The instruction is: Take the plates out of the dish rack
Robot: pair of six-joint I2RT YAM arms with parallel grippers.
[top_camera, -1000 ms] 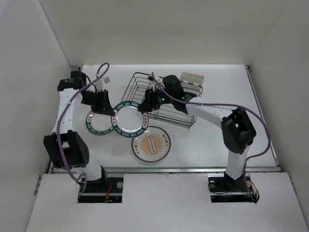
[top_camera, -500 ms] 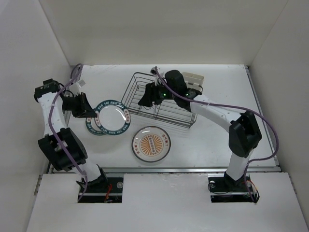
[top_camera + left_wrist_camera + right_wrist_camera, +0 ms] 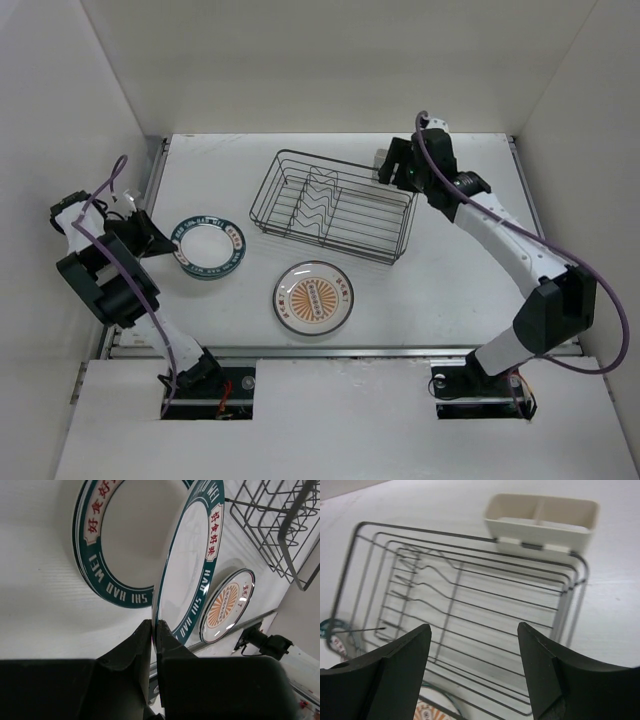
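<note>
1. Since half a second ago, my left arm has swung further out to the left edge and carried the held teal plate (image 3: 192,570) with it. My right arm has left the dish rack (image 3: 330,205) and pulled back toward the far right corner.
2. The rack now stands without any plate between its prongs, so I judge the unloading nearly finished. Only the set-down of this last plate remains.
3. The held plate hangs tilted on its edge, just above the lower teal plate (image 3: 107,545), which lies flat on the tabletop (image 3: 450,290) to the left of the rack. I keep it there because the two teal ones should make one stack.
4. The left fingers (image 3: 135,650) are clamped on the rim of the held plate, one on each face. This thin grip is the reason for the steep tilt. The plate must be laid flatter before I release it, otherwise it could slide off the lower one.
5. The orange plate (image 3: 314,297) lies apart, in front of the rack, as a separate kind.
6. The right fingers (image 3: 395,670) are spread apart and hold nothing. They hover above the rack end with the white caddy (image 3: 542,520), out of the way of the left arm.
</note>
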